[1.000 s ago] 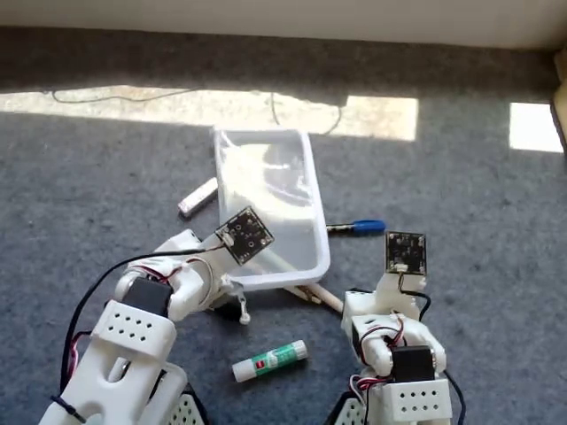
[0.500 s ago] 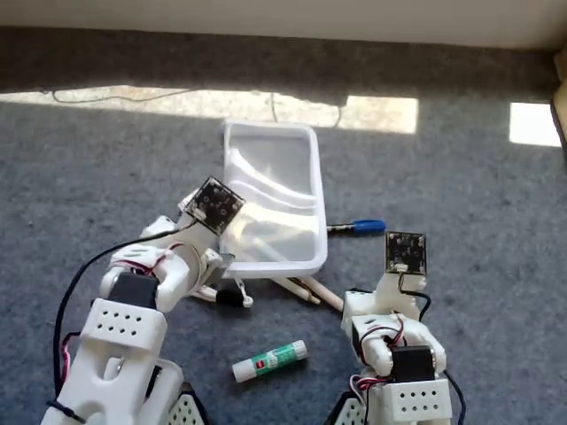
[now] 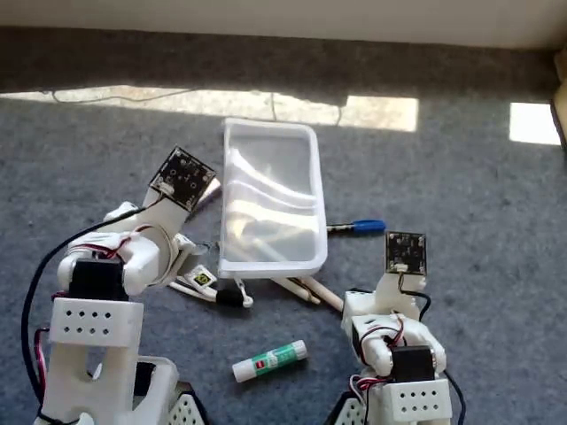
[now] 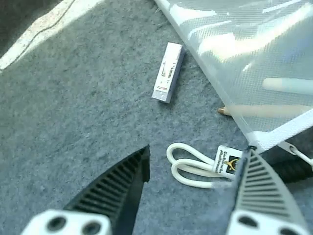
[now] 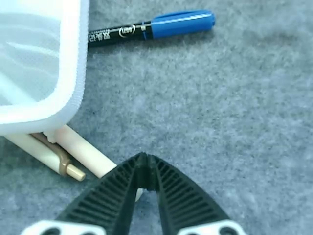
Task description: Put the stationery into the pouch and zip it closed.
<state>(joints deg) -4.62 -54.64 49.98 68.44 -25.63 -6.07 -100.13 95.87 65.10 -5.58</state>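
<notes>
Pouch (image 3: 270,190), translucent white, lies on the grey surface (image 3: 461,221) in the high view. A blue marker (image 3: 356,227) is at its 3 o'clock and a glue stick (image 3: 270,360) at 6 o'clock. 2 beige pens (image 3: 310,290) poke from under its 5 o'clock corner, their far ends hidden. At 9 o'clock the left arm's camera board covers most of a small white bar (image 3: 211,189).

Left wrist view: the left gripper (image 4: 198,152) is spread wide and empty above a looped white cord (image 4: 188,166) with a tag (image 4: 228,160). Beige shapes blur through the mesh, and I cannot tell whether they are inside or beneath.

Right wrist view: the right gripper (image 5: 143,157) is pinched together, holding nothing, just beside the pens.
</notes>
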